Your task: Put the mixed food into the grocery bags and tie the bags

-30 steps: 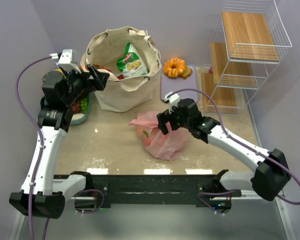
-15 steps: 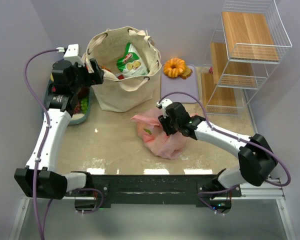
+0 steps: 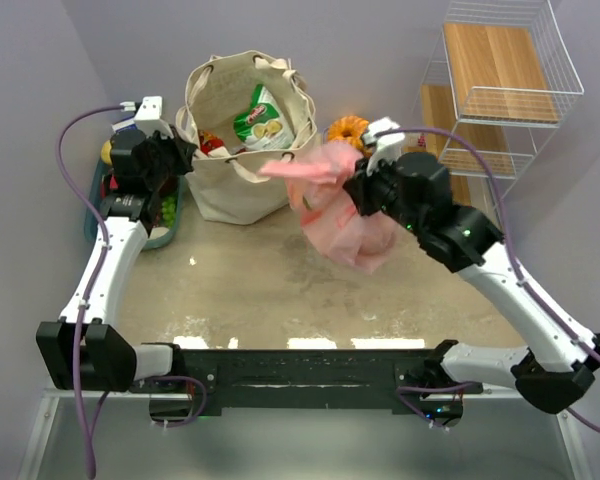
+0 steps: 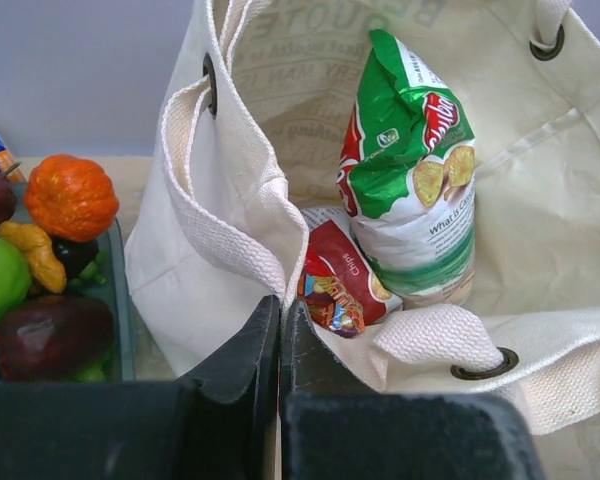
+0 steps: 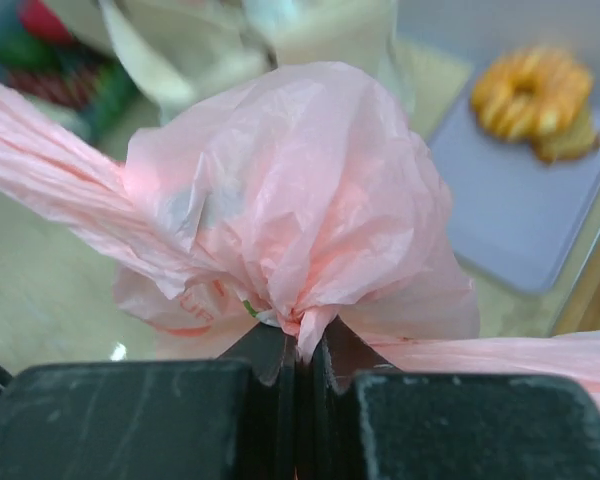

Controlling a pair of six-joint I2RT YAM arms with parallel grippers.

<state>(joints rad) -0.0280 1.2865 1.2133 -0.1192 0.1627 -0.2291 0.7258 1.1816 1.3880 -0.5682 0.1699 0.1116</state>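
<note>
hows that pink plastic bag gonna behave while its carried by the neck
Floppy, probably: the pink bag is thin crumpled film, bunched where the right gripper pinches it. It likely swings, since its lumpy body hangs from the grip. The film may slip or tear, as only a narrow twist sits between the shut jaws.

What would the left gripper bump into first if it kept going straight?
Probably the cream tote, its rim right at the left gripper; the red chips packet sits just beyond.
</note>
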